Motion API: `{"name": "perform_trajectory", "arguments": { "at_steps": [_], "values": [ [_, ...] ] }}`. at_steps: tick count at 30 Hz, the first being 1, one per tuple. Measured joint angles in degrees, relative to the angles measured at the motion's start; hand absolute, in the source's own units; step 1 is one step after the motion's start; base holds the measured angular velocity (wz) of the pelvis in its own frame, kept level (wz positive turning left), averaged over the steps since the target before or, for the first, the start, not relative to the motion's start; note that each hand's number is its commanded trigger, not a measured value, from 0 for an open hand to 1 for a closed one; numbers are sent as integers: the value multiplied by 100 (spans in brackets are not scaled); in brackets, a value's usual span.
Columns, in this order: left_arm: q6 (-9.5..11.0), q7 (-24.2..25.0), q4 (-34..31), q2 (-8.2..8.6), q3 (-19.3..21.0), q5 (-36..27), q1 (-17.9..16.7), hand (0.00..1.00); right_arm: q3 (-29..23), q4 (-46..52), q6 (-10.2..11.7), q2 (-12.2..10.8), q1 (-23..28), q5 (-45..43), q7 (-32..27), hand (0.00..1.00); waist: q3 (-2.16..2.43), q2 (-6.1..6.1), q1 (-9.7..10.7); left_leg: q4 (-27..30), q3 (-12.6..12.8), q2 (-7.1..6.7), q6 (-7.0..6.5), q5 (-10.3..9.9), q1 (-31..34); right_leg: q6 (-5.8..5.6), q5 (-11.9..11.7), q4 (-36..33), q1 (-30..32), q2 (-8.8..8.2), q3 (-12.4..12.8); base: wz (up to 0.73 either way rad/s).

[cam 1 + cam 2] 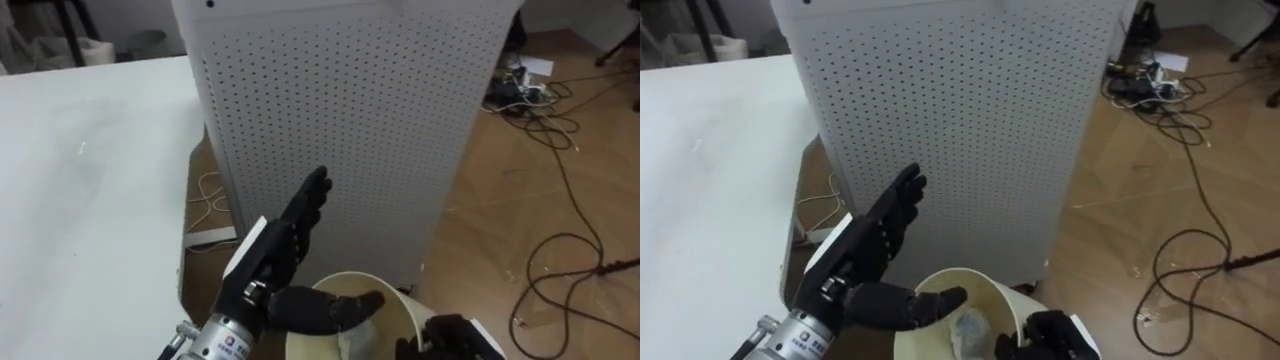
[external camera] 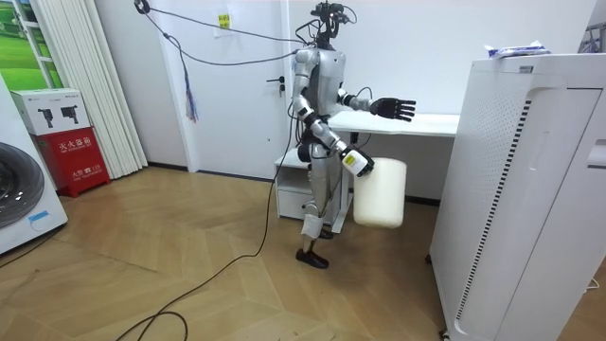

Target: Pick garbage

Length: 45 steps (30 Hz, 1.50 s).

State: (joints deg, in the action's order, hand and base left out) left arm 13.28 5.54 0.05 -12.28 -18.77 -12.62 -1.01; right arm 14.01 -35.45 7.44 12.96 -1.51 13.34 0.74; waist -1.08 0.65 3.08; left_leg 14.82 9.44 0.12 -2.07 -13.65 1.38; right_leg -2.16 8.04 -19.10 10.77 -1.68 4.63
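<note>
Garbage [image 2: 516, 49] on the tall cabinet [image 1: 340, 110] looks light, crinkly; probably best pinched mid-bundle. Left hand [image 1: 290, 240] is held flat and empty, bin [image 1: 402, 302] is gripped by right hand [image 1: 450, 336].

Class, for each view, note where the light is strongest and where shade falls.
Left eye view: the flat white tabletop glares brightest; the wooden floor between it and the tall white perforated cabinet lies in shade. Room view: light falls evenly on the white wall, and the cream plastic bucket darkens toward its base.
</note>
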Motion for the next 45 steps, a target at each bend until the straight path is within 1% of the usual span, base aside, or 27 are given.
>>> {"name": "perform_trajectory", "arguments": {
  "at_steps": [1,4,6,7,8,9,11,12,13,14,15,16,17,18,19,20,22,27,34,37,39,40,41,42,43,44,45],
  "values": [
    [0,-34,0,-2,5,68,0,0,-5,2,0,9,2,-2,-18,100,1,1,2,1,23,-5,-1,-5,1,2,-3,-28,34,4,-3,-40],
    [-1,-131,0,17,87,325,-1,0,-54,2,0,33,50,-14,-49,100,6,1,-13,5,258,4,-1,-43,-41,23,-58,-99,135,55,-16,-45],
    [-1,-254,-1,15,255,443,-2,0,-80,57,-8,37,107,8,-48,100,12,-4,-98,5,489,13,-2,-44,-95,61,-153,-147,238,83,-25,-70],
    [-1,-287,-1,17,313,444,0,0,-80,73,-8,44,107,13,-38,100,13,-5,-130,4,507,10,-7,-47,-96,75,-174,-165,274,83,-58,-80],
    [0,-366,-2,15,406,445,3,0,-78,75,-8,57,107,47,-15,100,18,-13,-164,4,631,17,-9,-48,-106,107,-251,-162,341,81,-147,-74],
    [0,-459,-6,11,479,458,3,0,-74,75,-8,56,107,89,-6,100,23,-19,-192,-15,741,34,-18,-58,-122,156,-329,-153,388,70,-333,-70],
    [1,-607,-19,7,578,546,0,0,-77,75,-9,51,105,86,2,100,31,-32,-191,-120,794,61,-22,-90,-133,210,-392,-159,419,49,-534,-48],
    [1,-667,-29,5,626,551,0,0,-78,75,-14,48,104,86,7,100,49,-50,-202,-142,987,133,-38,-101,-171,240,-390,-229,417,12,-707,-37],
    [1,-680,-42,2,650,551,-3,0,-78,70,-14,46,105,86,6,100,54,-58,-224,-145,1103,171,-35,-111,-206,319,-287,-420,419,-26,-876,-28],
    [1,-695,-82,1,675,541,-4,0,-75,26,-14,51,105,101,4,100,74,-83,-261,-173,1347,249,22,-115,-321,320,67,-921,350,-135,-1141,-23],
    [10,-708,-168,3,684,525,5,0,-75,0,-13,74,103,173,-10,100,90,-143,-321,-198,1393,207,59,-103,-406,292,358,-1085,182,-225,-1210,-21],
    [34,-710,-192,-3,691,525,23,0,-76,-4,-10,77,100,201,-27,100,88,-178,-326,-141,1393,193,88,-122,-432,296,417,-1015,139,-224,-1181,-16],
    [83,-714,-204,0,720,534,44,0,-74,-6,-7,79,85,210,-61,100,78,-189,-356,-5,1276,186,110,-137,-391,364,453,-870,96,-201,-1178,-13],
    [87,-716,-209,-12,733,535,45,0,-65,-6,-4,64,84,209,-78,100,79,-176,-378,8,969,158,122,-129,-354,440,442,-741,53,-147,-1163,-12],
    [87,-721,-208,-14,735,538,43,0,-59,-6,-4,53,84,204,-87,100,77,-172,-400,7,847,134,127,-125,-348,470,432,-672,30,-111,-1146,-21],
    [90,-727,-210,-14,738,541,42,0,-56,-5,-4,29,85,200,-98,100,70,-186,-426,6,724,126,142,-115,-346,489,409,-583,3,-63,-1126,-10],
    [90,-741,-209,5,738,552,41,0,-66,2,-4,38,98,193,-74,100,66,-190,-341,-7,570,153,162,-100,-332,487,341,-392,-104,-17,-1210,9],
    [89,-933,-300,-10,759,545,11,0,-87,80,-4,39,184,183,-74,100,58,-168,-339,-33,488,245,172,-91,-317,503,192,-25,-261,91,-1315,3],
    [104,-1181,-445,-47,845,548,-5,0,-92,79,7,45,185,196,-56,100,55,-139,-342,82,439,318,175,-92,-265,513,196,-61,-281,98,-1382,0],
    [111,-1237,-415,-61,976,536,-9,0,-92,85,14,68,184,177,-61,100,49,-139,-418,638,440,358,180,-96,-38,573,235,-78,-309,62,-1611,-9],
    [117,-1281,-333,-53,985,525,-32,0,-92,56,14,76,186,183,-66,100,1,-95,-476,1579,402,493,180,-95,293,627,289,-61,-437,60,-1638,-12],
    [117,-1283,-333,-49,983,525,-40,0,-92,55,14,76,189,185,-61,100,-15,-78,-469,1857,348,531,181,-94,402,645,326,-65,-482,64,-1638,6],
    [121,-1282,-332,-46,976,532,-41,0,-93,56,14,75,188,180,-51,100,-34,-63,-457,2479,244,588,279,-24,695,680,437,-121,-510,110,-1610,24],
    [123,-1275,-331,-44,956,518,-46,0,-95,55,14,78,203,190,-30,100,-84,-95,-430,2977,119,627,316,59,1004,746,582,-201,-563,133,-1555,28],
    [128,-1267,-331,-43,946,509,-54,0,-95,57,13,76,218,209,-25,100,-82,-101,-429,2991,81,578,285,16,1126,766,626,-232,-565,140,-1489,37],
    [152,-1259,-329,-34,946,505,-58,0,-134,57,12,83,219,212,-40,100,-95,-127,-423,2834,94,460,189,-40,1447,788,684,-270,-561,156,-1376,22],
    [192,-1261,-324,-26,946,475,-83,0,-183,55,8,104,226,238,-63,100,-94,-126,-502,2468,98,292,199,-2,1757,794,714,-272,-563,187,-1212,7]
  ]
}}
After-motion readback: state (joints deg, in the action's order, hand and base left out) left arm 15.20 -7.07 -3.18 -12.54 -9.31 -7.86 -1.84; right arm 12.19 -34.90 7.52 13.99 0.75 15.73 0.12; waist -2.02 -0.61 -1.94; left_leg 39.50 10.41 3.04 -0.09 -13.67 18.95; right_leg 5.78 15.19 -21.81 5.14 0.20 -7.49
